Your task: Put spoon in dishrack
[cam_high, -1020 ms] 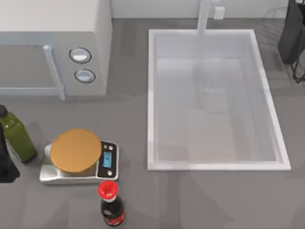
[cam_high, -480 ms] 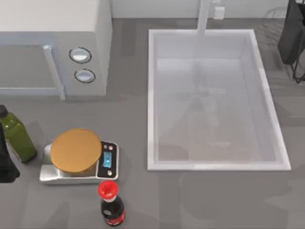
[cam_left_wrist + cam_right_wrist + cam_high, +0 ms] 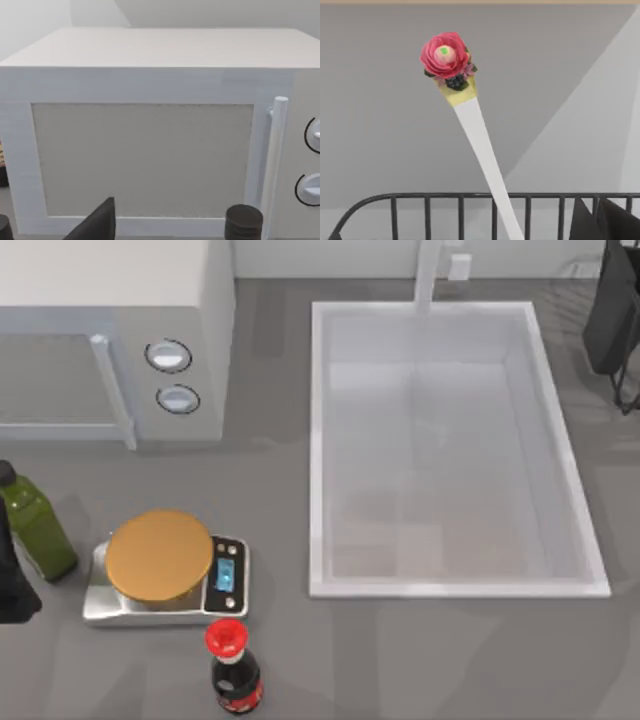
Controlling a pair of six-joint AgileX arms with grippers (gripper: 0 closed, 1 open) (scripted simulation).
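One slim spoon (image 3: 480, 145) with a rose-red head and pale handle stood above the dark wire dishrack (image 3: 427, 212); light, stiff, best pinched mid-handle. Right tool's spread: couldn't tell.

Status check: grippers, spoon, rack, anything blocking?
Left arm parked at table's left edge. Spoon tilted above dishrack wires, rose-shaped red head up. Rack at table's far right. No obstruction seen.
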